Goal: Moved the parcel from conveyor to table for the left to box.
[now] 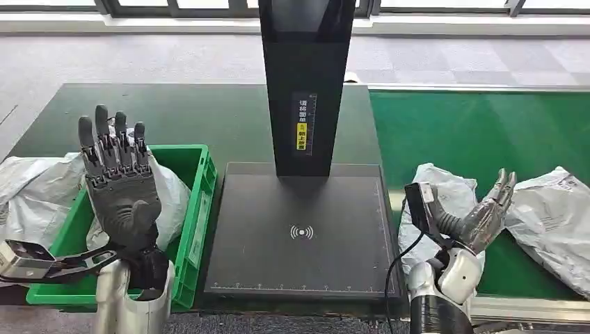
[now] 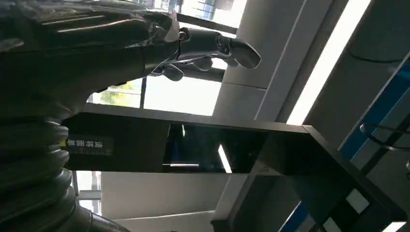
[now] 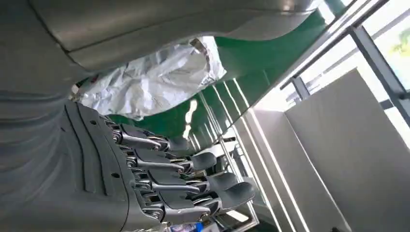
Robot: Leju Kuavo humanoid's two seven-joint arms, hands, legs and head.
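Two crumpled silver-grey parcels lie on the green conveyor belt (image 1: 480, 125): one (image 1: 435, 209) near its left edge, another (image 1: 553, 212) further right, and a parcel (image 3: 159, 79) shows in the right wrist view. My right hand (image 1: 487, 216) hovers between the two parcels, fingers extended and apart, holding nothing. My left hand (image 1: 118, 177) is raised upright over the green box (image 1: 188, 209), fingers straight and spread, empty; its fingers (image 2: 217, 46) point toward the ceiling in the left wrist view. Grey parcels (image 1: 170, 198) fill the box behind the left hand.
A black scanner platform (image 1: 303, 229) with a tall black post (image 1: 305, 83) stands on the dark table (image 1: 202, 118) between box and conveyor. Another grey parcel (image 1: 31, 195) bulges at the box's left side. A black cable (image 1: 393, 268) runs by my right forearm.
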